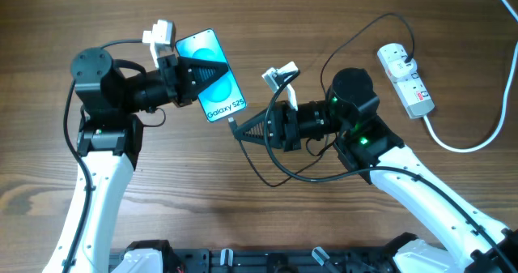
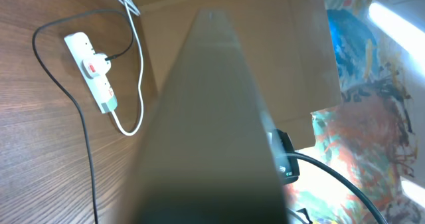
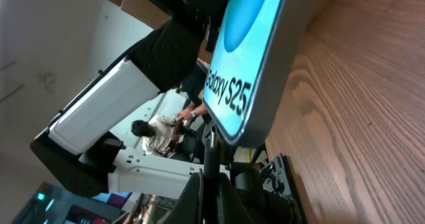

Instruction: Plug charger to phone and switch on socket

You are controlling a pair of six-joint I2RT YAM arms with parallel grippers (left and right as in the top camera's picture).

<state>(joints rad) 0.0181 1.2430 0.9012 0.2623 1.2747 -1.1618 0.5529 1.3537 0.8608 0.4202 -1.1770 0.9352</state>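
Note:
My left gripper (image 1: pixel 202 72) is shut on the phone (image 1: pixel 212 77), holding it off the table with its turquoise "Galaxy S25" screen facing up. In the left wrist view the phone (image 2: pixel 206 117) is a blurred dark slab that hides the fingers. My right gripper (image 1: pixel 243 131) is shut on the charger (image 1: pixel 234 125) near its connector tip. In the right wrist view that tip (image 3: pixel 209 141) stands just below the phone's (image 3: pixel 247 58) bottom edge, slightly apart from it. The black cable (image 1: pixel 364 26) loops back to its plug in the white socket (image 1: pixel 405 80) at the far right.
The socket (image 2: pixel 93 68) shows a red switch and a grey end, and its thick white cord (image 1: pixel 461 146) trails to the table's right edge. Slack black cable (image 1: pixel 279 172) loops under my right arm. Wooden tabletop (image 1: pixel 267 224) lies in front.

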